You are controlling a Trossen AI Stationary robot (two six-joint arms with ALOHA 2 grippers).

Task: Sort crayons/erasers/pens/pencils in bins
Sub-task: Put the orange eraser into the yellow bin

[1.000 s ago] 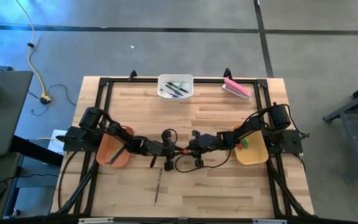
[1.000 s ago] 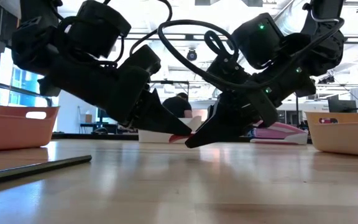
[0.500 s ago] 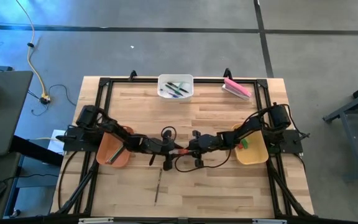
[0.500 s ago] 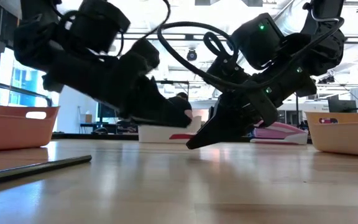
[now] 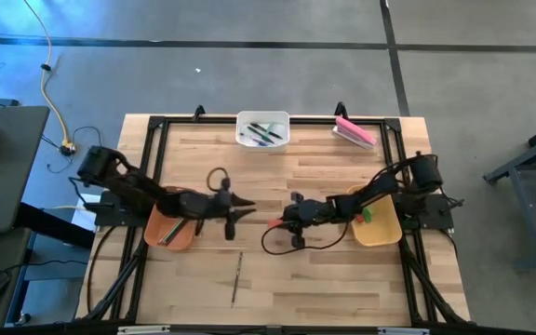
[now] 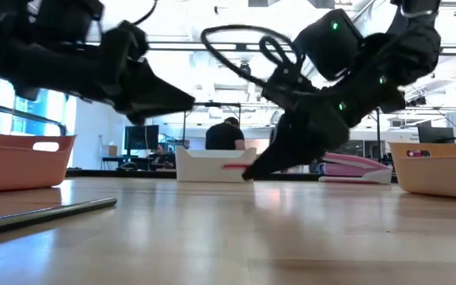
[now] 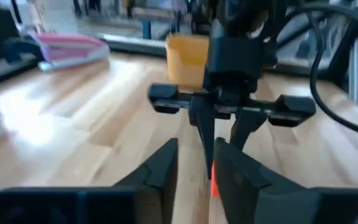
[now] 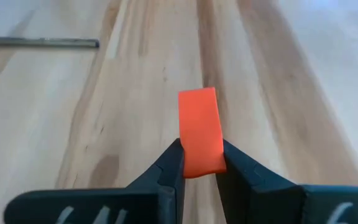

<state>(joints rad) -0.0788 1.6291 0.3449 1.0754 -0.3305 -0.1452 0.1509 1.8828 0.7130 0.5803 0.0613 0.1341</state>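
Eraser: a short red-orange block, pinched near 1 end by the right gripper, which holds it just above mid-table. It looks light and rubbery, so a firm hold nearer its middle would likely keep it from pivoting or slipping. The left gripper hangs nearby, fingers slightly parted and empty, beside the orange-brown bin.
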